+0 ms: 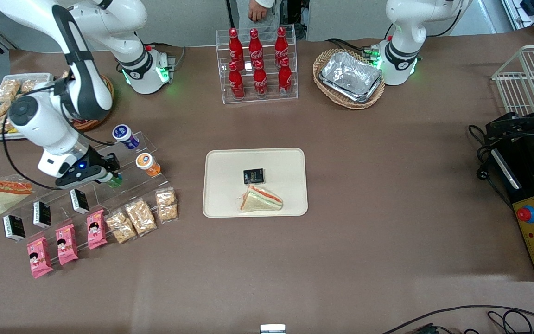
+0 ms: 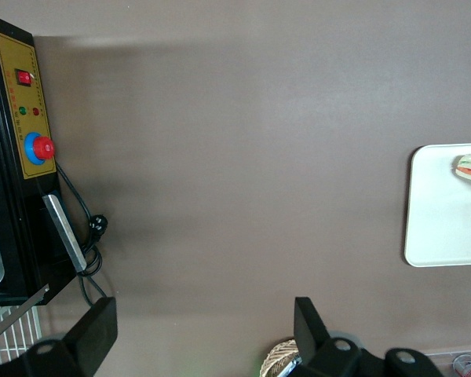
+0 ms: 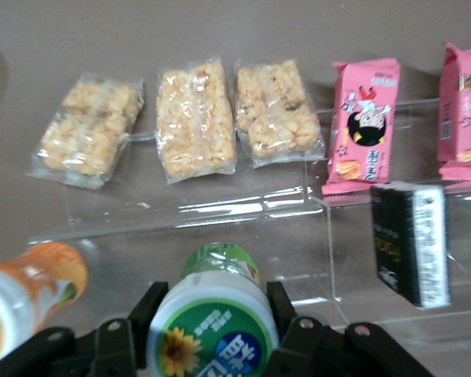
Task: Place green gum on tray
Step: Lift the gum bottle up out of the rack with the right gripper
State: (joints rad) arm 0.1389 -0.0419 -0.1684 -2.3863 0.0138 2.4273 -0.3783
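Observation:
The green gum (image 1: 115, 181) is a small green bottle with a white lid and a green-and-yellow label (image 3: 216, 314). It is held just above a clear acrylic step shelf (image 1: 153, 185) toward the working arm's end of the table. My right gripper (image 1: 111, 178) is at the bottle, and in the right wrist view the gripper (image 3: 216, 302) has a black finger pressed against each side of the lid, shut on it. The cream tray (image 1: 290, 160) lies at the table's middle, well away from the gripper toward the parked arm's end. It holds a sandwich (image 1: 261, 199) and a small black packet (image 1: 253, 176).
An orange bottle (image 1: 148, 164) stands close beside the gum and a blue-labelled bottle (image 1: 125, 136) is farther from the camera. Rice-cracker bags (image 3: 196, 122), pink snack packs (image 3: 363, 126) and black boxes (image 3: 412, 243) fill the lower steps. A cola rack (image 1: 257, 65) and a foil-tray basket (image 1: 349, 78) stand farthest from the camera.

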